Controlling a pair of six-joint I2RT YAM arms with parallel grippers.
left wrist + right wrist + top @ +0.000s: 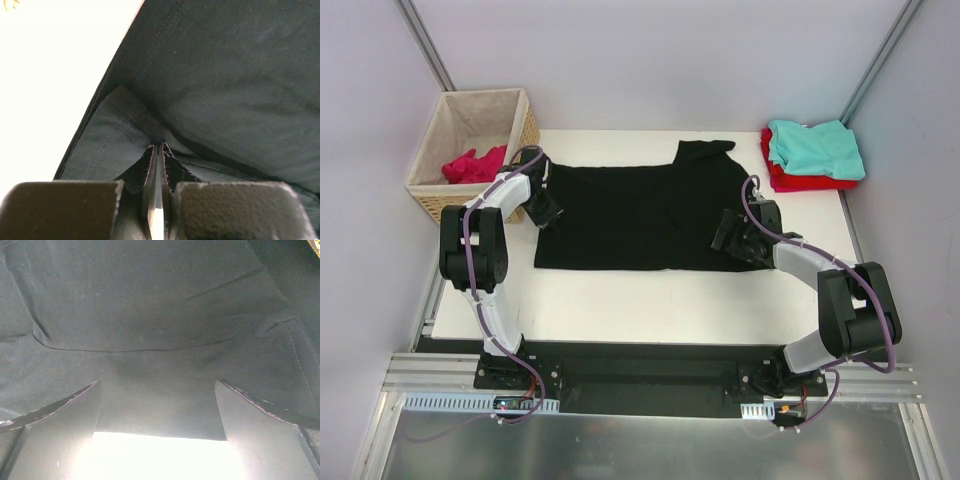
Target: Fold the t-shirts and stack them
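Note:
The large black t-shirt (pixel 630 215) lies spread flat on the white table (pixel 640 305), one sleeve sticking out at the back. My left gripper (pixel 548 211) is shut on the shirt's left edge, and in the left wrist view the hemmed cloth (pixel 225 75) bunches into the closed tips (pixel 160 146). At the shirt's right edge my right gripper (pixel 726 233) is open. Its fingers (pixel 75 410) straddle the black cloth (pixel 160 315) without pinching it. A teal t-shirt (pixel 817 147) lies folded on a red one (pixel 788 181) at the back right. The magenta-pink t-shirt (pixel 475 166) is crumpled in the basket.
The wicker basket (pixel 480 94) with beige lining stands at the table's back left corner, beside my left arm. Grey walls and metal posts close in the back and sides. The black rail with the arm bases runs along the near edge.

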